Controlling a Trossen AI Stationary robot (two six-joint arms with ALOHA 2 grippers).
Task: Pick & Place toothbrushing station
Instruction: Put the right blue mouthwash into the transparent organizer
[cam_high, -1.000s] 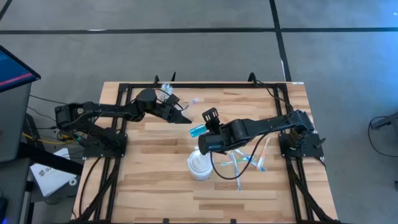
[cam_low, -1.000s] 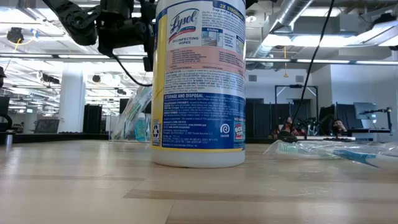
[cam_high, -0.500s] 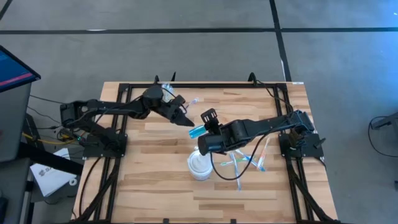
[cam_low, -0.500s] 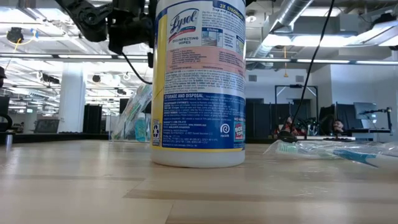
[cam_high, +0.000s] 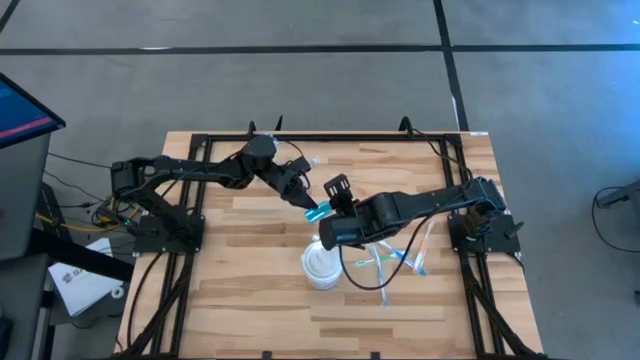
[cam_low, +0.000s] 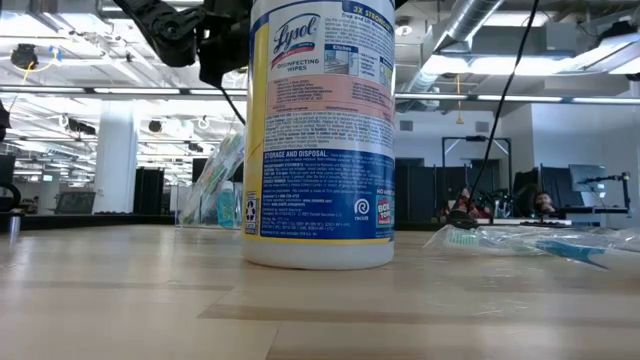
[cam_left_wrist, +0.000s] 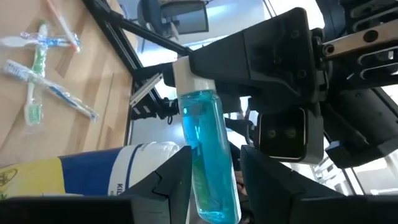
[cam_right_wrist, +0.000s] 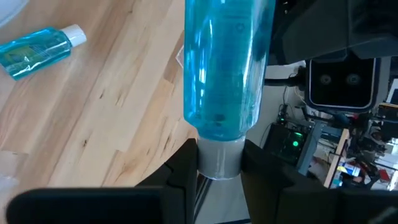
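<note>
right gripper (cam_high: 322, 212) clamps blue bottle (cam_left_wrist: 206, 152) cap | left gripper (cam_high: 308, 203) brackets bottle base, contact unclear | wipes tub (cam_low: 320, 130) hides low view

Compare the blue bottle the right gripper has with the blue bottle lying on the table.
The held bottle is up off the table, while the lying bottle rests on its side on the wood. The held bottle is clamped at its cap by the right gripper, with the left gripper at its other end; nothing touches the lying bottle. Both are clear, filled with blue liquid, and pale-capped.
</note>
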